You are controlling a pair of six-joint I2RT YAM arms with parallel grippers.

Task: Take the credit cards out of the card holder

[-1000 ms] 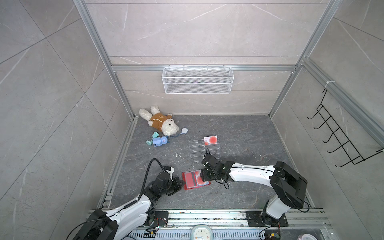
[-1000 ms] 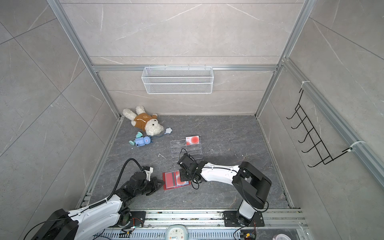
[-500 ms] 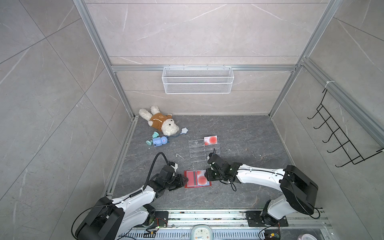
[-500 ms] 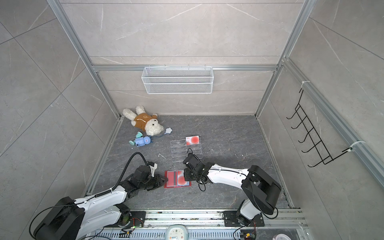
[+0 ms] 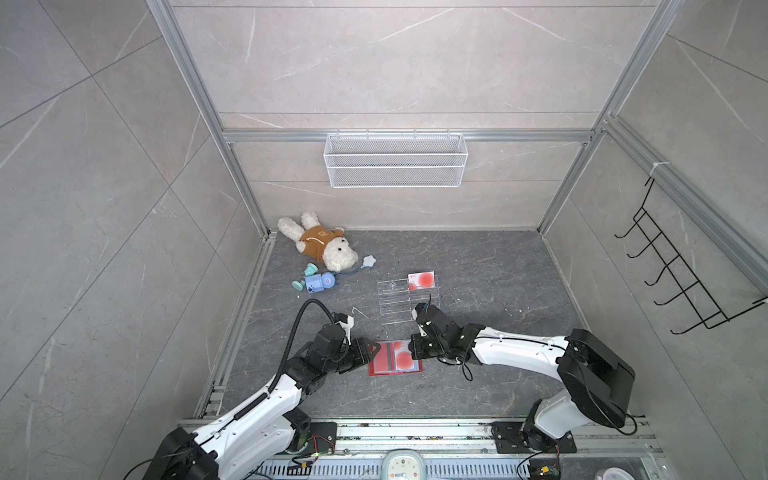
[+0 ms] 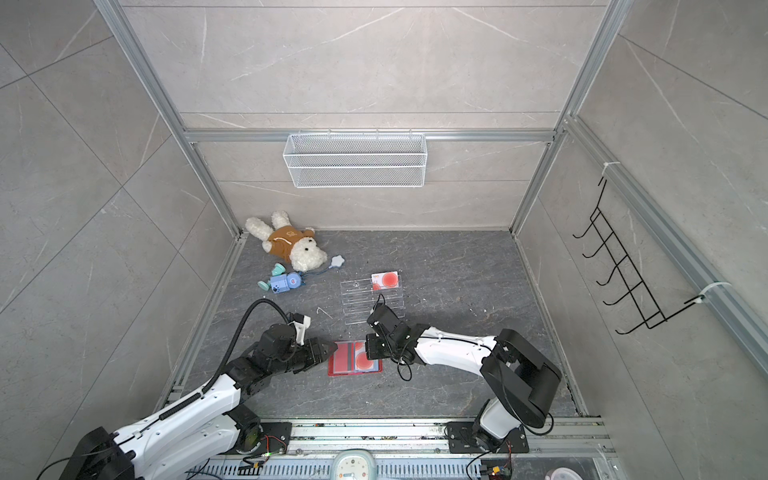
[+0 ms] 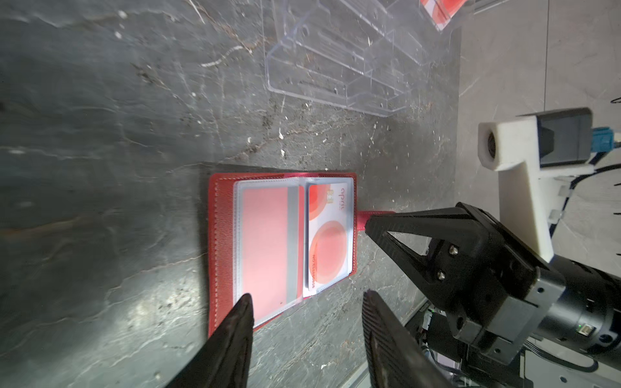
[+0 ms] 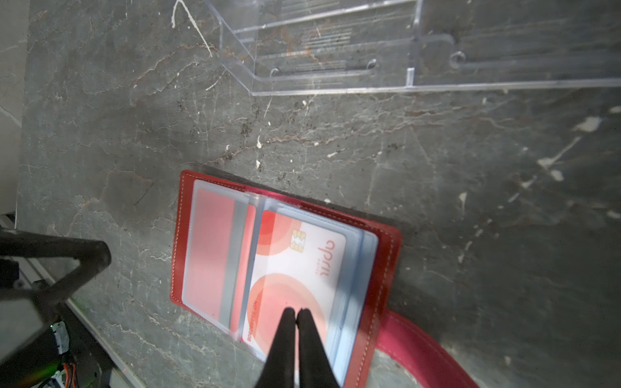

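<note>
- Card holder (image 5: 395,358): open flat on the floor, between both arms.
- Credit card (image 8: 302,265): inside a clear sleeve.
- Right gripper (image 8: 295,310): jaws closed, tips over card; best dragged outward, kept flat.
- Left gripper (image 7: 307,297): jaws apart; should pin holder.

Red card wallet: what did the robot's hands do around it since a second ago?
The left gripper moved up to the red leather card holder and opened; the right gripper closed at its strap side. The holder still lies open, plush dog and clear acrylic stand unmoved.
</note>
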